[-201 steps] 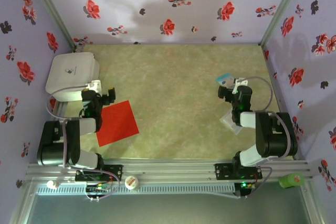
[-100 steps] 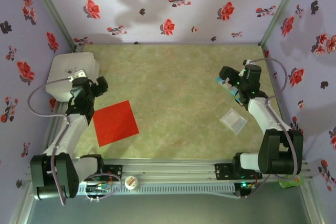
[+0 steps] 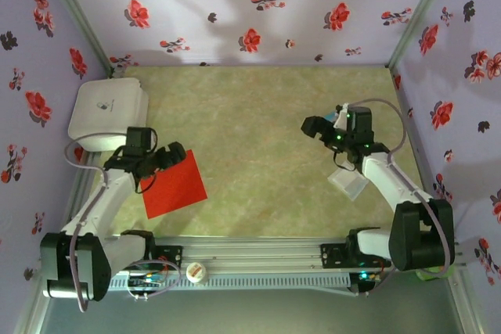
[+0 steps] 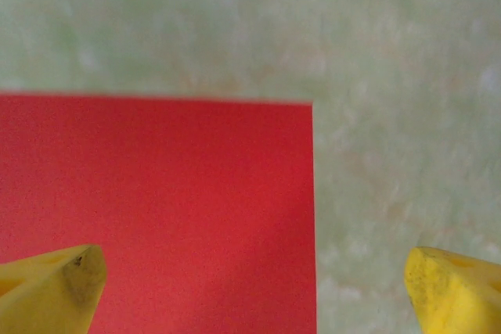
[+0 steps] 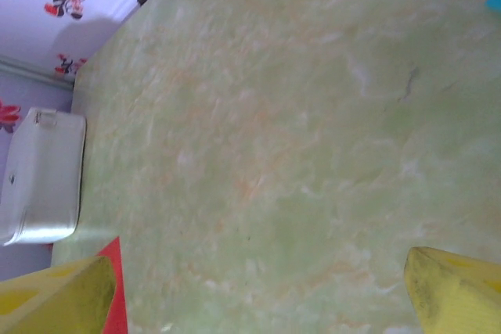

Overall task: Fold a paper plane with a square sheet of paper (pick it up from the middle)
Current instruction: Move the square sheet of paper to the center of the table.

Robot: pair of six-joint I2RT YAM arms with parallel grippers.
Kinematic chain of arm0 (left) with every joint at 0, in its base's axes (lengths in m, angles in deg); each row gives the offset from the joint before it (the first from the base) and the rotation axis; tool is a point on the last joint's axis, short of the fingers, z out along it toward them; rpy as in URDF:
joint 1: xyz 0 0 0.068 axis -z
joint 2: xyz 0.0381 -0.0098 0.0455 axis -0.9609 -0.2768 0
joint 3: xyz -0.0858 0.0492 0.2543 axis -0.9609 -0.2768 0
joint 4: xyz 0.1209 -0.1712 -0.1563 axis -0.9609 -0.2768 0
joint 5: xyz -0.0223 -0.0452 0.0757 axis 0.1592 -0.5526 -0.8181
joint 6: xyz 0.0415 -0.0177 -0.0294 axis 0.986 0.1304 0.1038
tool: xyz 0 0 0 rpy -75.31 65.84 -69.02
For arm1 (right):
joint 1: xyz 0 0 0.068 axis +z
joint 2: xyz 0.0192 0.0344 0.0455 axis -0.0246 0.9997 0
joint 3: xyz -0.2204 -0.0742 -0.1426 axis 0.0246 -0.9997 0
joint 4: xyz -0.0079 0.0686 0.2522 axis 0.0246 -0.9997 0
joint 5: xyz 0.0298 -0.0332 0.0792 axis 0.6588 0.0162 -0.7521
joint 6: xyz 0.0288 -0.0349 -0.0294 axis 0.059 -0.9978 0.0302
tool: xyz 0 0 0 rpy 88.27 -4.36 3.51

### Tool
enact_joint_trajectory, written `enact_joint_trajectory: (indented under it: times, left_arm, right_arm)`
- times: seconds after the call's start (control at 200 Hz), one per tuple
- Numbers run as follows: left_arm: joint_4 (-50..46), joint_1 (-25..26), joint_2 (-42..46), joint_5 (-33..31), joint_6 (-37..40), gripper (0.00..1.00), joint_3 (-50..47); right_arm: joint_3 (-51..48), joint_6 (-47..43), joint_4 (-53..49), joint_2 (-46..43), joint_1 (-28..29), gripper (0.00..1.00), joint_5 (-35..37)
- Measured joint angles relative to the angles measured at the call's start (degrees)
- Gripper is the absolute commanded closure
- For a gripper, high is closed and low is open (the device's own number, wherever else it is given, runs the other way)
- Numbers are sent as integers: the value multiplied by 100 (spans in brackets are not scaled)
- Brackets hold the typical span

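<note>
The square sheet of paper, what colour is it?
The square sheet of paper is plain bright red with no pattern; the left wrist view shows it best.

The sheet of paper (image 4: 156, 209) runs off the left and bottom sides of the left wrist view, and its far edge is blurred. From above, the left pincer (image 3: 168, 159) hides part of the sheet towards the worktop's (image 3: 258, 115) left edge.

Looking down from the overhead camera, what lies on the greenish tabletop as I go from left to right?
white rounded plastic case → flat bright red square sheet of paper → small clear plastic packet
</note>
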Motion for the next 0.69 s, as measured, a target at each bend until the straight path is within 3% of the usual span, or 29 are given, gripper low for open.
enact_joint_trajectory:
  times: [0.13,0.28,0.695]
  left_arm:
    - [-304,358,-210,-129,-195,0,20]
    - [-428,428,-557,-214,-382,0,59]
    - [-391,761,-1429,-260,-507,0,127]
  right_arm:
    - [-125,90,4,-2,282,5,-13]
    - [-162,186,15,9,509,4,-9]
    - [-168,319,153,192,643,3,15]
